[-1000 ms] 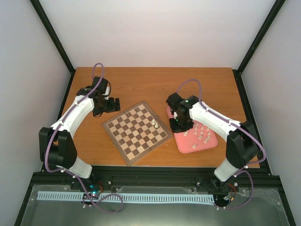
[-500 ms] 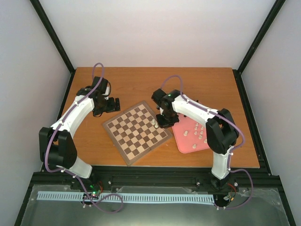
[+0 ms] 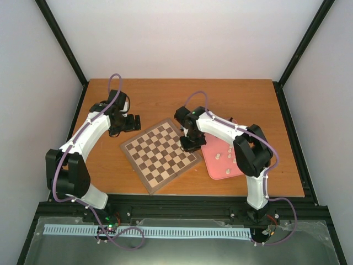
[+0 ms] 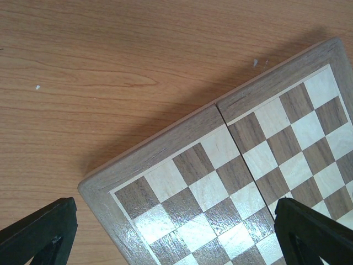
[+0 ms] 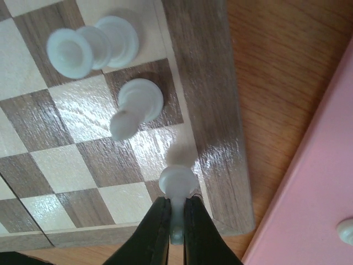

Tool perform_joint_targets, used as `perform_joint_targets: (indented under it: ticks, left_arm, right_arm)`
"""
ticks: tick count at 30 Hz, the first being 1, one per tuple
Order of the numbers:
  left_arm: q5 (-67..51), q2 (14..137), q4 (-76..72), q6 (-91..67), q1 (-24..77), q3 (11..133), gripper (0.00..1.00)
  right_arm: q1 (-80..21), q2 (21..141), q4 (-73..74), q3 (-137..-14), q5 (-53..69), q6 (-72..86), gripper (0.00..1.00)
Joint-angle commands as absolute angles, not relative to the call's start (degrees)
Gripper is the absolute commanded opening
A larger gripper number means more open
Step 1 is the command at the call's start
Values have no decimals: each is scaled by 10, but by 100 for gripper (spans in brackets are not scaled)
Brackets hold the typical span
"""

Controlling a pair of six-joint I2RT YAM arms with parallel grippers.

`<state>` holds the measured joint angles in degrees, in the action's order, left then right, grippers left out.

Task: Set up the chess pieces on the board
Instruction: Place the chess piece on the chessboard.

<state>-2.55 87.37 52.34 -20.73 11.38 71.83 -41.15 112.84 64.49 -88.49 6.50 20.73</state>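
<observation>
Placement step: right gripper (image 5: 176,208) is clamped on a white piece (image 5: 177,182) above the board (image 5: 205,83), lower centre of frame. Next it likely needs lowering upright onto an edge square, then release. Left gripper (image 3: 134,122) hangs wide apart.

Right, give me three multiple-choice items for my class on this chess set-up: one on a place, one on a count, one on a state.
1. Seen from above, where is the pink tray relative to the board?
A. On top of it
B. To its right, on the table
C. To its left

2. In the right wrist view, how many white pieces stand free on the board?
A. None
B. Two
C. Five

3. How are the right arm's jaws?
A. Wide open
B. Shut on nothing
C. Shut on a white piece

Answers: 1 B, the tray lies beside the board's right edge. 2 B, two stand near the border. 3 C, the jaws pinch one above the board's edge.
</observation>
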Motion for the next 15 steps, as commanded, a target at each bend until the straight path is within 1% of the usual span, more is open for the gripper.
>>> perform_joint_targets:
  ticks: [1,15]
  left_arm:
    - [-19,863,521,-197,117,728,100]
    - [-15,864,522,-195,117,729,100]
  right_arm:
    - [-424,1141,644,-914,67,199,3]
    - [-425,1157,649,-924,70,194,5]
